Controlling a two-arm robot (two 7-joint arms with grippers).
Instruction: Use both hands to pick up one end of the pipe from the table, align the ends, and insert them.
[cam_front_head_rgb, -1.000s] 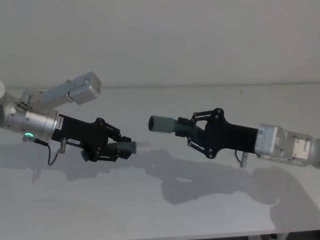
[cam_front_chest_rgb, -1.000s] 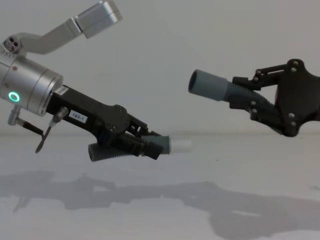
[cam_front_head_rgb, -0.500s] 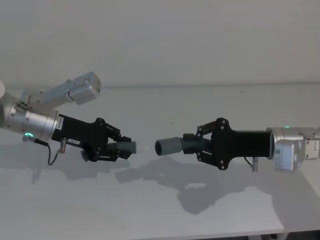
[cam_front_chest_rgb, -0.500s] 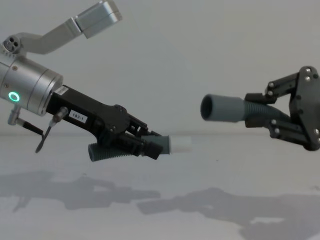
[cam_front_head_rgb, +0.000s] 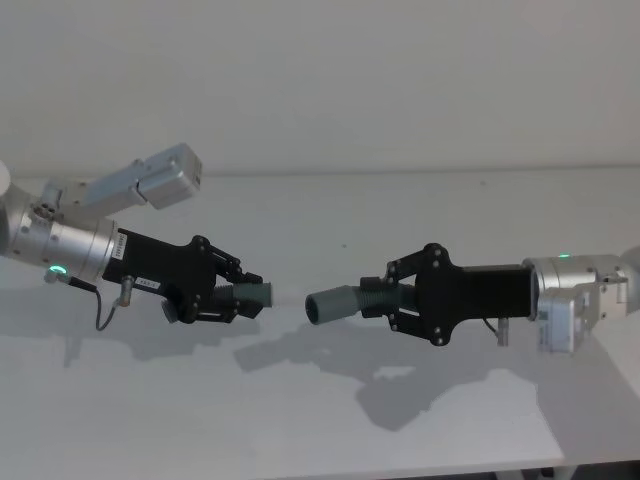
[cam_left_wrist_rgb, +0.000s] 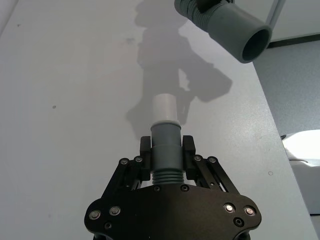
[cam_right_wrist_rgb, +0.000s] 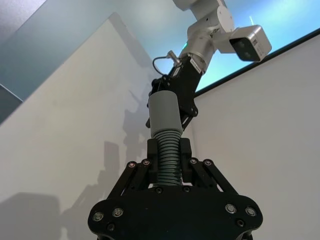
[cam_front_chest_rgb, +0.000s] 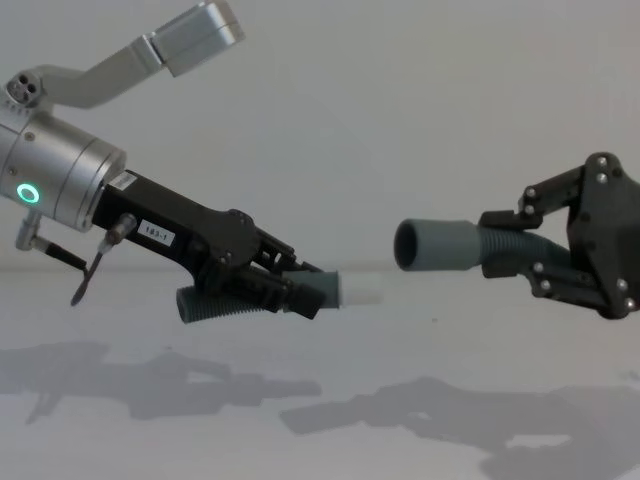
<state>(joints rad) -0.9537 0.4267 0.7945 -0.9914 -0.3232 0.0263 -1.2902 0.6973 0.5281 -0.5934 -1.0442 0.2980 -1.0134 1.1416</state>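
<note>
The left tool (cam_front_chest_rgb: 302, 290), its label (cam_front_chest_rgb: 155, 232) reading 153-1, pinches the white-tipped pipe (cam_front_chest_rgb: 335, 288) pointing right; the right tool (cam_front_chest_rgb: 512, 248) pinches the open-cuffed pipe (cam_front_chest_rgb: 440, 245) pointing left, ends apart.

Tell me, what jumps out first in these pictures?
Two black grippers face each other in mid-air above the white table. The left gripper clamps a ribbed grey hose piece with a white tip. The right gripper clamps a second hose piece whose open cuff points toward that tip, a gap between them, the cuff slightly higher.
</note>
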